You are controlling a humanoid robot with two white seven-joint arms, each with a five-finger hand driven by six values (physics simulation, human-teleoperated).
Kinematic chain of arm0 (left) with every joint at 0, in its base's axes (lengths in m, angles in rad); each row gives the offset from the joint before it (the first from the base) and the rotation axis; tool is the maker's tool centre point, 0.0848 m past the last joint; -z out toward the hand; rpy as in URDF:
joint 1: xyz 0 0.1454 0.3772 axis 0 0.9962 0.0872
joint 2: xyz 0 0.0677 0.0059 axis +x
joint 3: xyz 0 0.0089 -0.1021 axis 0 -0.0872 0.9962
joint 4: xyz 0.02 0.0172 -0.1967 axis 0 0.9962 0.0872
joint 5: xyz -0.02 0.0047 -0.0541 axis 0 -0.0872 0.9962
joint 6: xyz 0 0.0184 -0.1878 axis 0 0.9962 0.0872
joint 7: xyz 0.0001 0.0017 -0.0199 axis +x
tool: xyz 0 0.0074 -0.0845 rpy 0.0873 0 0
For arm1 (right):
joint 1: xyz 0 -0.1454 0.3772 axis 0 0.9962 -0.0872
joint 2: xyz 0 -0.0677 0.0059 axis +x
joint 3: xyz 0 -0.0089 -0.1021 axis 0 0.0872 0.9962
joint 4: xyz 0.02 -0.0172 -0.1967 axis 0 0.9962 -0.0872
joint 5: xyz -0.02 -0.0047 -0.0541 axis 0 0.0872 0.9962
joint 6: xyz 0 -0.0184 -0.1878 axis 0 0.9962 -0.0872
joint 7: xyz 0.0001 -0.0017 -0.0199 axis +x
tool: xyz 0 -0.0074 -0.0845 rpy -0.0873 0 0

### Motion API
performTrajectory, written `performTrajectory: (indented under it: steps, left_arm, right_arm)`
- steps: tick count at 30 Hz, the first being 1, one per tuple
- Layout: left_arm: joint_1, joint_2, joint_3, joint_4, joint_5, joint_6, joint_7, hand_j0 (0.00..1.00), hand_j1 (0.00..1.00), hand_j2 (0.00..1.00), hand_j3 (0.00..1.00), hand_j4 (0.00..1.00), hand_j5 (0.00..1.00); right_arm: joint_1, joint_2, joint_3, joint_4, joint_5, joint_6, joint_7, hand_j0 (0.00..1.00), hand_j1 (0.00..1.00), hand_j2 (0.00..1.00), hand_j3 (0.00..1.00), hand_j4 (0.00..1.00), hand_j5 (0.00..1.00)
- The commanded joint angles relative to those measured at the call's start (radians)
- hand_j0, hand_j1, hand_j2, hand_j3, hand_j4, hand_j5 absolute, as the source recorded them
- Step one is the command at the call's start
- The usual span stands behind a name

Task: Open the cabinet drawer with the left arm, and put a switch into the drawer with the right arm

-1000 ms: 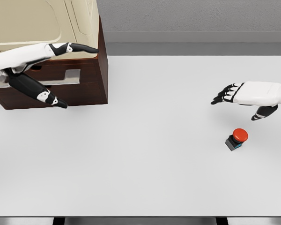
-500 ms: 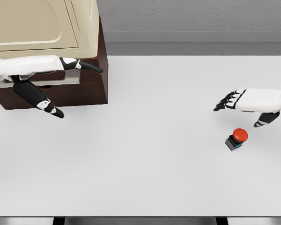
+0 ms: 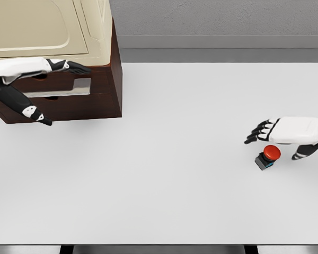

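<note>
The switch [image 3: 270, 154], a red round button on a dark block, lies on the white table [image 3: 169, 159] at the right. My right hand [image 3: 276, 144] hovers just over it, open, with its fingers [image 3: 256, 135] pointing left and its thumb [image 3: 299, 155] to the right of the button; it holds nothing. A dark brown cabinet [image 3: 103, 100] with a cream top stands at the back left. Its drawer front [image 3: 69, 87] with a pale handle looks closed. My left hand [image 3: 68, 95] is open against the cabinet front, index finger along the top drawer edge, thumb hanging below.
The cream lid [image 3: 42, 26] on the cabinet rises toward the upper left corner. A grey wall [image 3: 217, 21] runs behind the table's far edge. The table's front edge shows near the bottom of the view.
My right hand has dropped down and come over the switch. My left hand has pulled back to the left, closer to the drawer front. The switch has not moved.
</note>
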Motion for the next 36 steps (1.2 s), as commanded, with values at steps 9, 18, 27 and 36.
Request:
performTrajectory:
  steps: [9, 18, 27, 36]
  left_arm:
    - [0.069, 0.028, 0.047, 0.004, 0.044, 0.135, 0.000, 1.00, 1.00, 1.00, 1.00, 1.00, 1.00]
    - [0.149, 0.055, 0.158, 0.010, 0.024, 0.199, 0.000, 1.00, 1.00, 1.00, 1.00, 1.00, 1.00]
    - [0.183, 0.042, 0.170, 0.025, -0.001, 0.201, 0.000, 1.00, 1.00, 1.00, 1.00, 1.00, 1.00]
    - [0.196, 0.034, 0.170, 0.060, -0.012, 0.208, 0.000, 1.00, 1.00, 1.00, 1.00, 1.00, 1.00]
  right_arm:
    - [0.008, -0.005, 0.002, -0.033, -0.006, 0.002, 0.000, 1.00, 1.00, 1.00, 1.00, 1.00, 1.00]
    - [0.026, -0.002, 0.004, -0.034, -0.006, 0.002, 0.000, 0.99, 0.99, 0.99, 0.99, 0.99, 0.99]
    - [0.043, 0.003, 0.005, -0.027, -0.006, 0.002, 0.000, 0.97, 0.97, 0.97, 0.97, 0.97, 0.97]
    - [0.052, 0.006, 0.007, -0.024, -0.006, 0.002, 0.000, 0.86, 0.86, 0.86, 0.86, 0.86, 0.86]
